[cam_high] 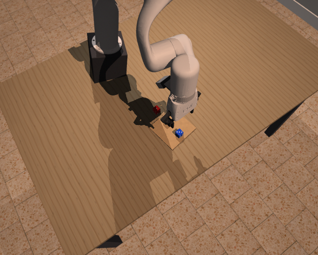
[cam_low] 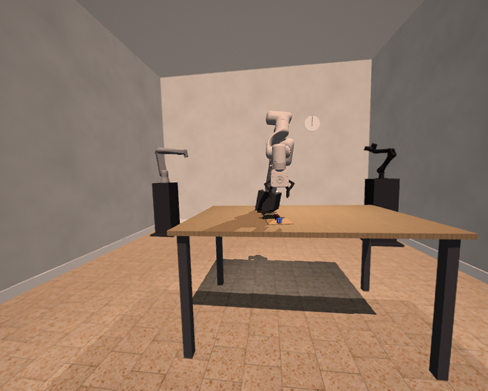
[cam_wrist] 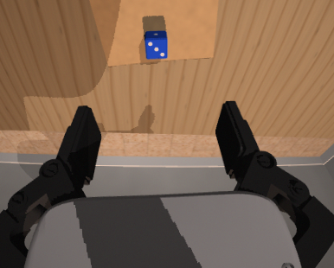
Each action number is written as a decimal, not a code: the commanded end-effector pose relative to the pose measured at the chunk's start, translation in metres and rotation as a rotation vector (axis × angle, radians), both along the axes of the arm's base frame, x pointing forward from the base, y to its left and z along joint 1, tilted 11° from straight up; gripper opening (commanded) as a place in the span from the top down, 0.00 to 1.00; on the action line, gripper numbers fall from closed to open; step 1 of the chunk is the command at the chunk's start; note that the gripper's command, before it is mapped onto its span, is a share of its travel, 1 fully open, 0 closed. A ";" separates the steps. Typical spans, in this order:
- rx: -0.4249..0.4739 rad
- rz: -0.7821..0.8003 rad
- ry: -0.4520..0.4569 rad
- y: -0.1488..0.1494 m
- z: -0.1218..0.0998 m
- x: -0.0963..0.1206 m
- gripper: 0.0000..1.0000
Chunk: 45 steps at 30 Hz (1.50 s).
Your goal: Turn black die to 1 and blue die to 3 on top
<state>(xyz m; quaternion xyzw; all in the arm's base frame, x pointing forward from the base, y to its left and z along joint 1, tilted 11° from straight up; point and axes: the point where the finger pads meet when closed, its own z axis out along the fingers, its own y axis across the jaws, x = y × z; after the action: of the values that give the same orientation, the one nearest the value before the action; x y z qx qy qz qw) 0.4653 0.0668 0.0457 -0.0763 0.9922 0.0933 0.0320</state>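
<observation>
The blue die (cam_high: 179,133) (cam_low: 279,220) (cam_wrist: 156,47) lies flat on the tan mat (cam_high: 189,126) (cam_wrist: 190,26), near its front edge, with 3 on top; a side face with 1 shows in the wrist view. My gripper (cam_high: 182,119) (cam_low: 279,195) (cam_wrist: 157,118) is open wide and empty, raised above the mat and the blue die. The red die (cam_high: 156,109) (cam_low: 276,216) lies off the mat, beside its back left part, in shadow; its top number is too small to tell. The black die cannot be told apart from the dark finger in the top view and is outside the wrist view.
The wooden table (cam_high: 238,66) (cam_low: 353,219) carries the arm's dark base block (cam_high: 110,66) at the back left. The table's front edge runs beyond the mat. Arm shadow covers the left part of the mat. Two other arms stand on pedestals (cam_low: 165,208) (cam_low: 382,192) away from the table.
</observation>
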 end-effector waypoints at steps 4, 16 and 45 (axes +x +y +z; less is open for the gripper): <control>0.000 -0.001 -0.003 -0.006 0.031 -0.001 0.00; 0.000 -0.001 -0.003 -0.009 0.044 -0.001 0.00; 0.000 -0.001 -0.003 -0.009 0.044 -0.001 0.00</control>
<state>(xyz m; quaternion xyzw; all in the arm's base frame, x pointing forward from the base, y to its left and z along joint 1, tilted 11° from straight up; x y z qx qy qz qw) 0.4625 0.0586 0.0880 -0.0763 0.9922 0.0936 0.0315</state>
